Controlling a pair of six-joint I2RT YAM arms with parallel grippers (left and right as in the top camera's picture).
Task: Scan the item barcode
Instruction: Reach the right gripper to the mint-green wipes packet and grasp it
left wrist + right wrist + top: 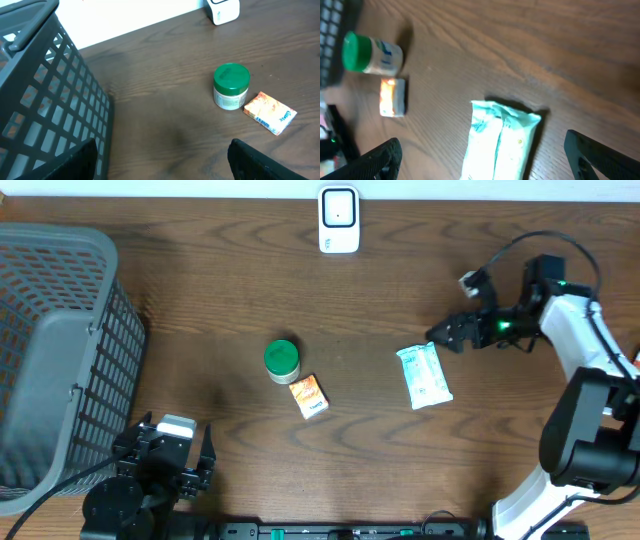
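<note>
A white and teal packet (424, 376) lies flat on the wooden table (400, 470), right of centre. My right gripper (450, 332) hovers just past its far right corner, open and holding nothing. In the right wrist view the packet (500, 142) lies between and below the spread fingers (380, 160) of the gripper (482, 150), touching neither. A white barcode scanner (339, 220) stands at the table's back edge. My left gripper (176, 442) rests at the front left, open and empty (162, 150).
A green-lidded jar (281, 361) and a small orange box (309, 396) sit near the middle of the table. A large grey mesh basket (55, 350) fills the left side, close to the left gripper.
</note>
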